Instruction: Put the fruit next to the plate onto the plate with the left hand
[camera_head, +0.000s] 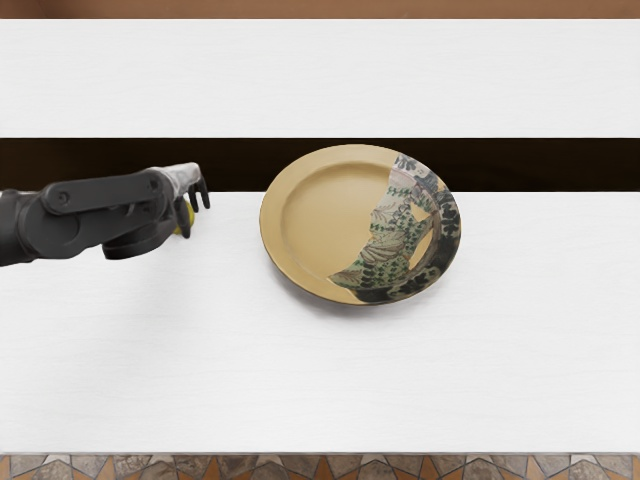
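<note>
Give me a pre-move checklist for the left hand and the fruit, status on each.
1. left hand positioned over the yellow fruit: ok.
2. Grasp secured on the fruit: cannot tell, the hand hides most of it.
3. Fruit lifted off the table: cannot tell.
4. plate holds nothing: ok.
5. Nothing stands between hand and plate: ok.
6. Fruit on plate: not ok, it is to the left of the plate.

Dining setting: plate on white table, tiled floor.
</note>
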